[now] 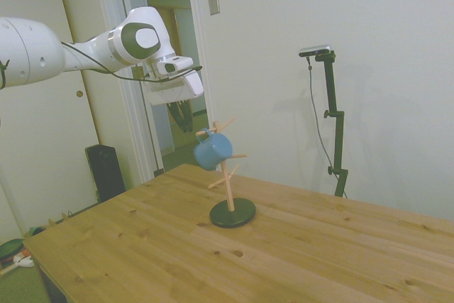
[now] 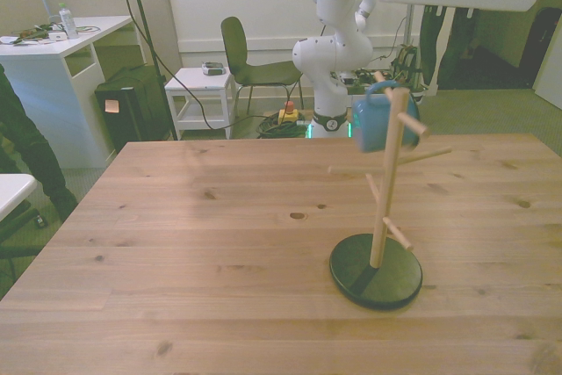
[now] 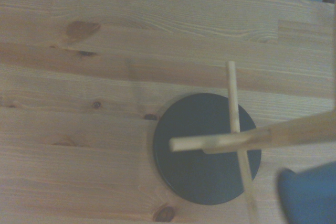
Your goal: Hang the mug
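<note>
Your mug (image 1: 212,151) is already on the mug tree (image 1: 228,175): in the side view its loop handle sits over one of the upper pegs, close to the central post, and the light-blue body hangs tilted below it, clear of the table (image 1: 142,246). The front view agrees, with the mug (image 2: 376,120) hanging on the side of the post toward the front view's left, near the top of the tree (image 2: 386,191). The wrist view looks down on the dark round base (image 3: 207,150) and the crossing pegs, with a blurred blue edge of the mug (image 3: 310,195) at the corner of the picture.

The claw (image 1: 186,89) is above the tree and apart from the mug; nothing is in it. The fingers are closed: the side view shows them close together below the pale wrist block and the front view crops it at the top edge.

By the look of things the hanging itself is done. What is left for you, I judge, is only to draw the arm away without brushing the pegs, and to check that the mug does not slip off, as the peg's hold on the handle is too small to read here
</note>
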